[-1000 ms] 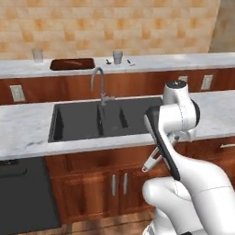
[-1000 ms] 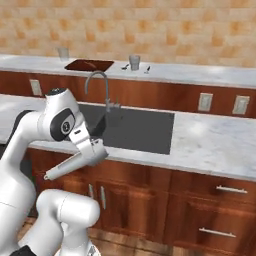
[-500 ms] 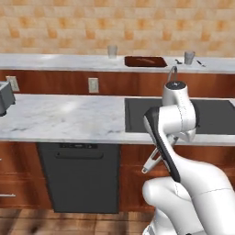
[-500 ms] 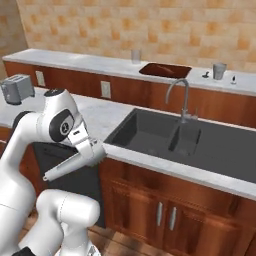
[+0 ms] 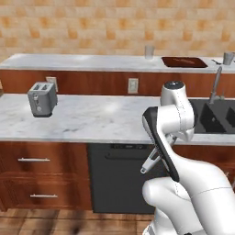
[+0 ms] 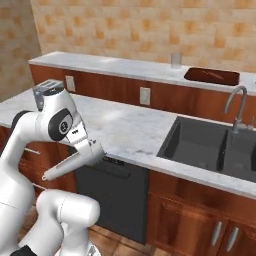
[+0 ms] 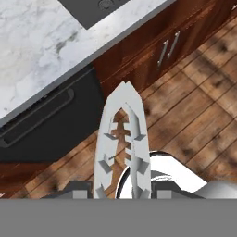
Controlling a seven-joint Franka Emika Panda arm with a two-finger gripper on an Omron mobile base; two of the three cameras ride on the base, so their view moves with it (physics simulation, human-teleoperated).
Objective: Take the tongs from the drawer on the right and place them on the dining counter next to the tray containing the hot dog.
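The gripper [image 7: 122,192] holds the one pair of tongs [image 7: 122,143], its fingers closed narrowly on their open ends; the joined tip points away, over the wood floor [image 7: 194,106] in front of the dark dishwasher [image 7: 44,125]. From the base cameras the tongs [image 5: 150,163] slant down from the folded arm, well below the marble worktop [image 5: 92,119].

Since half a second ago the whole scene has slid sideways, so the base has driven on; the arm's pose and its hold on the tongs look unchanged. The toaster [image 5: 41,98] now stands fully in the left view, and the sink [image 6: 200,142] has moved to the right edge.

On the dining counter [image 6: 125,67] lies one dark tray [image 6: 211,76] with one hot dog [image 6: 212,74] in it, one glass [image 6: 175,60] to its left.
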